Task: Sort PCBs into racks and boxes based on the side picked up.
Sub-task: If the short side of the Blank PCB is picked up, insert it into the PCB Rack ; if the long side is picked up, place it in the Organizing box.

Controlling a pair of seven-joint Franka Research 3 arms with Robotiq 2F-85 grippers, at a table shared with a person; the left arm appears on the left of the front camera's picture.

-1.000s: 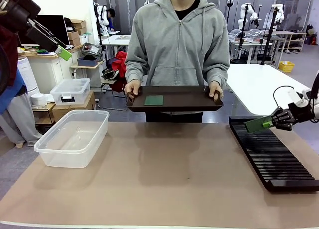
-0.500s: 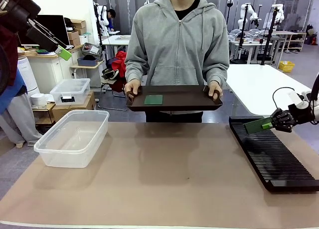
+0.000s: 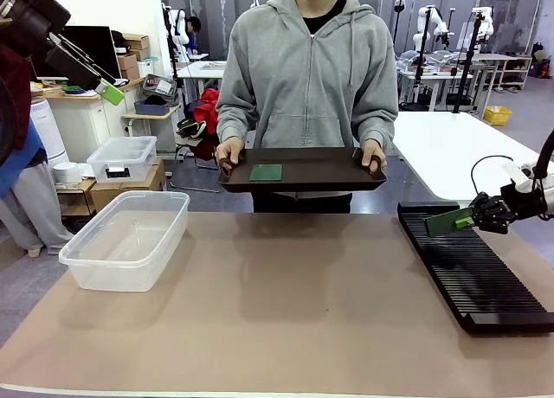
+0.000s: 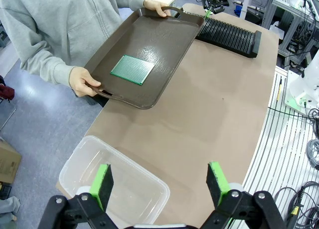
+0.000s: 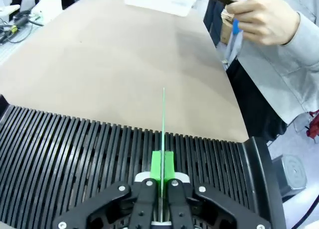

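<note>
My right gripper [image 3: 468, 217] is shut on a green PCB [image 3: 447, 222], held on edge just above the far end of the black rack [image 3: 472, 272]. In the right wrist view the board [image 5: 163, 120] shows as a thin vertical line between the green pads of the right gripper [image 5: 162, 165], over the rack's slots [image 5: 75, 149]. A second PCB [image 3: 266, 172] lies flat on the dark brown tray [image 3: 329, 169] that a person holds in both hands. My left gripper [image 4: 159, 184] hangs open and empty, high over the clear box [image 4: 119, 191]; the box [image 3: 130, 238] sits at the table's left.
The person stands at the far edge, and one hand [image 5: 261, 17] on the tray's handle is close to the rack's far end. A smaller lidded clear box [image 3: 121, 158] stands off the table at the back left. Bare brown table top lies between box and rack.
My right gripper has sunk slightly with the PCB toward the rack's far end. The left arm and the person's tray have hardly moved.
</note>
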